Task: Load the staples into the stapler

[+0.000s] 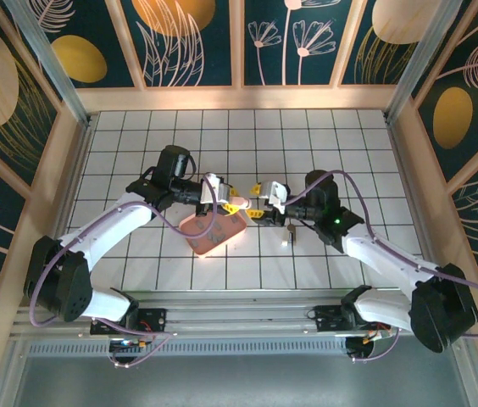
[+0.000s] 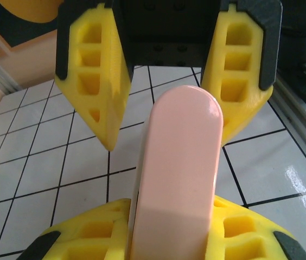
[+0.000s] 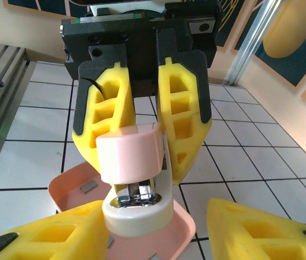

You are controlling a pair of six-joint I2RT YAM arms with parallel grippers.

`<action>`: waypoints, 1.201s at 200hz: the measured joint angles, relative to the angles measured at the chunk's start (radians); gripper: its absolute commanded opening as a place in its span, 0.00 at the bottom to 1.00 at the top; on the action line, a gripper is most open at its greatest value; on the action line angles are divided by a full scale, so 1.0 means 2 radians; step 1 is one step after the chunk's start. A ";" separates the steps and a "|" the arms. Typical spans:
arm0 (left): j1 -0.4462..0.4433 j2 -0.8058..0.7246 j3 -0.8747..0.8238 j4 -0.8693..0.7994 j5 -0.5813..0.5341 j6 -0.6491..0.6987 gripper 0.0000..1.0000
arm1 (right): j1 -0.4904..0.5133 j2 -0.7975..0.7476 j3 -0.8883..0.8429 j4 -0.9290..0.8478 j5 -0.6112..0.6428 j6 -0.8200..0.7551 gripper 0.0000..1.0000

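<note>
At the near edge of the table (image 1: 324,136), both arms start from their bases and reach inward, meeting over the middle tiles. Just short of that meeting point a pink tray (image 1: 209,239) lies flat on the tiles. A few staples (image 3: 89,187), small grey slivers, lie loose on its floor. To the right of the tray, near the right arm's wrist, a small pale object (image 1: 289,232) sits on the tiles, too small to identify.

Over the tray, the left gripper (image 3: 136,162) is clamped on the stapler (image 3: 127,156). Its yellow fingers press the body from both sides and hold it off the table. The stapler is hinged open, with the pink top raised off the white base and the metal channel showing between them.

The right gripper (image 2: 166,141) faces the stapler end on with its jaws apart, one finger to each side of the rounded tip. One finger stands clear of it, while the other may be touching, which the angle does not settle.

Beyond the grippers, bare white tiles run to the patterned back wall (image 1: 239,42).
</note>
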State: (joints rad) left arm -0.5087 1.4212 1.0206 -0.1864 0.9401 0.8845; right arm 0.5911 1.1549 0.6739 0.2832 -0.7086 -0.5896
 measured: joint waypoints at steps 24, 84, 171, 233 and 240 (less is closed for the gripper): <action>0.000 0.000 0.000 0.003 0.001 -0.002 0.00 | 0.002 0.005 0.000 0.006 -0.009 0.002 0.42; 0.000 0.000 0.000 0.004 0.005 -0.002 0.00 | 0.003 0.007 0.000 0.029 -0.024 0.014 0.37; 0.002 0.000 0.000 0.006 0.012 -0.013 0.00 | 0.004 0.010 0.000 0.034 -0.028 0.022 0.34; 0.005 0.000 0.000 0.010 0.011 -0.025 0.06 | 0.004 0.010 0.000 0.037 -0.025 0.024 0.10; 0.005 0.000 0.000 0.012 0.010 -0.027 0.15 | 0.004 0.010 0.000 0.037 -0.024 0.024 0.08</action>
State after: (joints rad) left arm -0.4984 1.4212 1.0210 -0.1616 0.9604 0.8295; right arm 0.5983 1.1751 0.6743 0.3576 -0.7563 -0.5411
